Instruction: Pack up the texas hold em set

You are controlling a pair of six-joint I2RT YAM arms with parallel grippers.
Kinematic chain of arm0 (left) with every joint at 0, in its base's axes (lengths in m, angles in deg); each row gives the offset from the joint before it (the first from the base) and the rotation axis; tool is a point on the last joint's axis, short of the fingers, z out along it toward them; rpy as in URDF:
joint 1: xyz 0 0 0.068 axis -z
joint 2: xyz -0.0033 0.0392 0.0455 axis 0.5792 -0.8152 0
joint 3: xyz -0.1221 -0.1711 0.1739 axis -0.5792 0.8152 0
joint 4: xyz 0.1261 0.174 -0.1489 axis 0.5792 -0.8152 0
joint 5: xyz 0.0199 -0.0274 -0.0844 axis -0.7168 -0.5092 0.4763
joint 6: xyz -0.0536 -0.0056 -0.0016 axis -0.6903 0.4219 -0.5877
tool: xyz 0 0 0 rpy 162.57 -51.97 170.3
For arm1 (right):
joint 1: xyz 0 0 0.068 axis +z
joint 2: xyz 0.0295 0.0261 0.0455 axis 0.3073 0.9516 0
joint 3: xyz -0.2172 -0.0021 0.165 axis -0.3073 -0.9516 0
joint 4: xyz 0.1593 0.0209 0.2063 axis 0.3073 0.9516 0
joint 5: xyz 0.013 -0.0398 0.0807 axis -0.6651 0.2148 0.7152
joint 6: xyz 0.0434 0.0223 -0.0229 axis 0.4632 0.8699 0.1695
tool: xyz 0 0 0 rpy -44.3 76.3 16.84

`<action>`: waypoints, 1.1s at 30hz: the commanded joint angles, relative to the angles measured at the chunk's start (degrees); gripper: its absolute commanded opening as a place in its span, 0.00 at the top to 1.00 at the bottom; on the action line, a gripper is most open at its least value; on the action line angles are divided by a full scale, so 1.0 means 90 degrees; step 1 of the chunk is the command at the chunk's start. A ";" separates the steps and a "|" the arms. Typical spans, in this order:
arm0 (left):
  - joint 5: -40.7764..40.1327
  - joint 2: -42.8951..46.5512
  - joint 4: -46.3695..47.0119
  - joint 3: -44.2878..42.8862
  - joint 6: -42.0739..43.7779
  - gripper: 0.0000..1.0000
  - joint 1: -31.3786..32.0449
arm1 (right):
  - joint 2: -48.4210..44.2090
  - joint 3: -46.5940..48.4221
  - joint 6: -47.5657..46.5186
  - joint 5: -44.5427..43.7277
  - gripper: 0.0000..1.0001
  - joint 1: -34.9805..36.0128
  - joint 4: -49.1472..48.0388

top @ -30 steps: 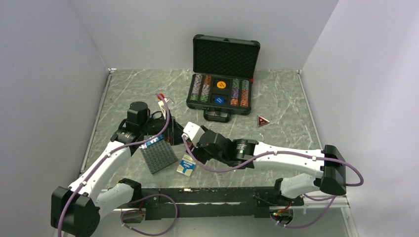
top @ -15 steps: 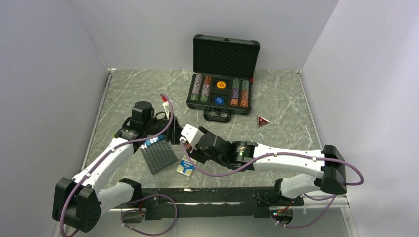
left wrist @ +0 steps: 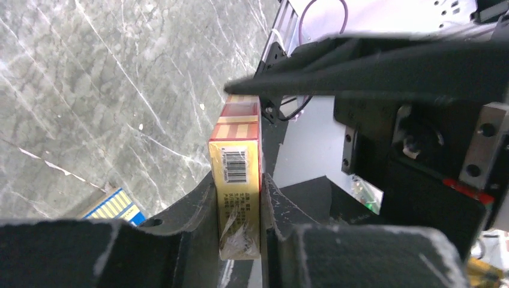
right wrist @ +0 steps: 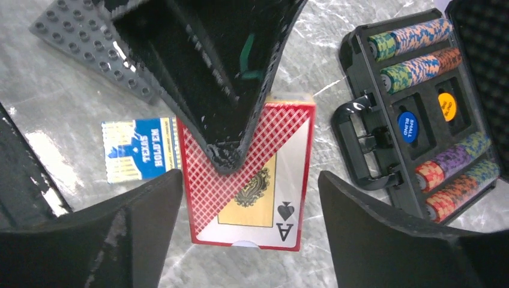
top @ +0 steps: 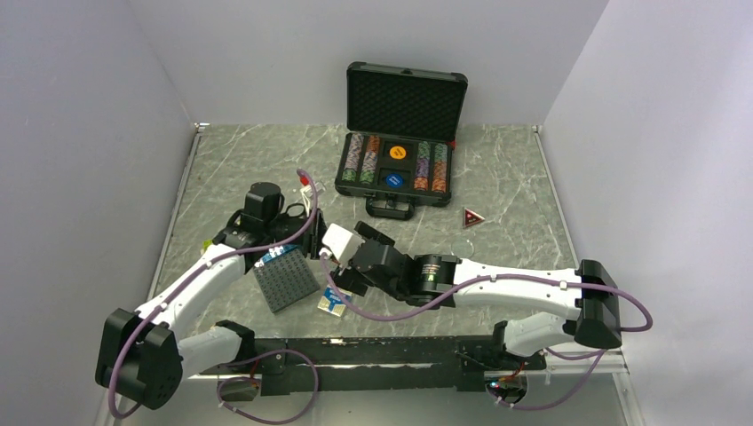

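Left pincer [left wrist: 237, 201] clenched on red deck [left wrist: 235, 150], spade "A" face; right pincer [right wrist: 249, 183] released; blue deck [right wrist: 139, 150] reads "TEXAS HOLD'EM".

Obscured: red card deck [right wrist: 282, 180], upper face behind a finger [right wrist: 222, 90] of the left gripper [left wrist: 238, 192]; blue card deck [right wrist: 138, 157], one end behind the red card deck. Truncated: case [right wrist: 390, 114], at frame edge.
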 commanded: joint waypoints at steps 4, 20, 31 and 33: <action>-0.0258 0.0446 -0.0239 -0.0283 0.0888 1.00 -0.0123 | -0.0486 0.0094 0.0416 0.0266 0.00 -0.0260 -0.0875; 0.0082 0.1885 0.2635 0.0657 -0.0630 1.00 -0.1524 | -0.1583 -0.1514 0.3909 0.4362 0.03 -0.2728 -0.3784; 0.0713 0.1795 0.4951 0.1155 -0.2067 1.00 -0.1595 | -0.1208 -0.1894 0.4531 0.5073 0.18 -0.2750 -0.5405; 0.0814 0.1767 0.5357 0.1232 -0.2313 1.00 -0.1595 | -0.1131 -0.1900 0.4601 0.5130 0.21 -0.2755 -0.5522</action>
